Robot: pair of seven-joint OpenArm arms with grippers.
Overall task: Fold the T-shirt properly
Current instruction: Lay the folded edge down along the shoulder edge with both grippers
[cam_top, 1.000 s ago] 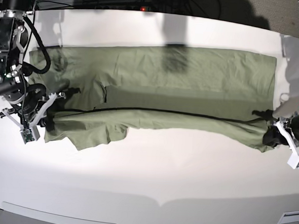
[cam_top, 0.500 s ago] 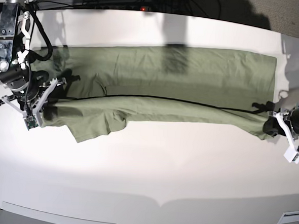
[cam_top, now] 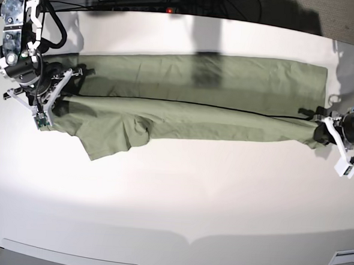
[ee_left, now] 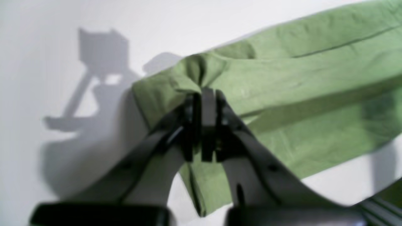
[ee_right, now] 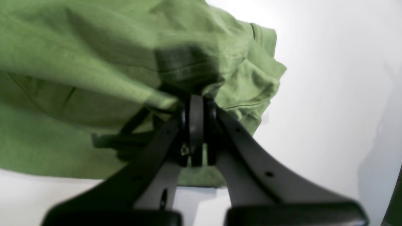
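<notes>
Two arms: each pinches one end of the T-shirt [cam_top: 191, 100], which lies stretched in a long band across the far half of the white table [cam_top: 179, 193].
Base view: only this view takes in the whole T-shirt; a lifted edge runs as a dark line along its length from the right gripper [cam_top: 51, 98] to the left gripper [cam_top: 322, 130], and a sleeve flap pokes toward the table's near edge beside the right gripper.
Left wrist view: the left gripper [ee_left: 207, 94] has its black jaws pressed together on a bunched corner of the T-shirt [ee_left: 282, 84]; the thin cloth is puckered at the pinch, a hem seam shows, and a hard shadow of the claw falls on the table [ee_left: 47, 62].
Right wrist view: the right gripper [ee_right: 197, 100] is clamped on a gathered fold of the T-shirt [ee_right: 78, 56]; the cloth is soft, creased and matte, draped over the jaws, with the table [ee_right: 329, 94] smooth beyond the T-shirt's edge.
</notes>
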